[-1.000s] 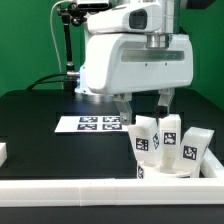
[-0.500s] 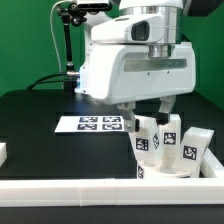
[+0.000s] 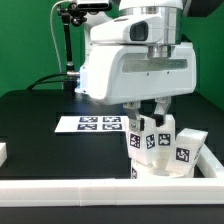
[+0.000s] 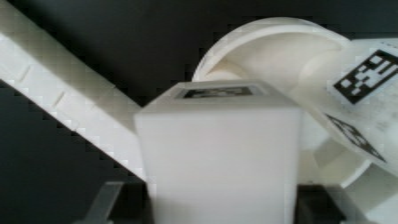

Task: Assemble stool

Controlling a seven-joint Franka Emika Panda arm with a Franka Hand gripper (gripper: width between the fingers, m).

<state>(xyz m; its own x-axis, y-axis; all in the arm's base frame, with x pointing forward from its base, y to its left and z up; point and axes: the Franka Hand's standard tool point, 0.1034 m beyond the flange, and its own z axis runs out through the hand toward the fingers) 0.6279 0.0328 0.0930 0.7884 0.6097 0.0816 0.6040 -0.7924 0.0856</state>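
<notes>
The stool parts stand bunched at the exterior view's right front. The round white seat (image 3: 168,166) lies low, with tagged white block legs (image 3: 186,150) standing on or against it. My gripper (image 3: 148,118) is lowered over the group and straddles one upright leg (image 3: 157,136). In the wrist view that leg (image 4: 217,150) fills the space between my dark fingers (image 4: 118,203). A thin dark gap shows on one side, but the jaws are closed on the leg. The seat (image 4: 276,50) shows behind it, with a tag at the edge.
The marker board (image 3: 92,123) lies on the black table behind the parts. A long white rail (image 3: 70,187) runs along the front edge and shows diagonally in the wrist view (image 4: 54,70). A small white piece (image 3: 3,152) sits at the left edge.
My gripper has closed on one of the legs. The group of legs has shifted slightly toward the exterior view's left.
</notes>
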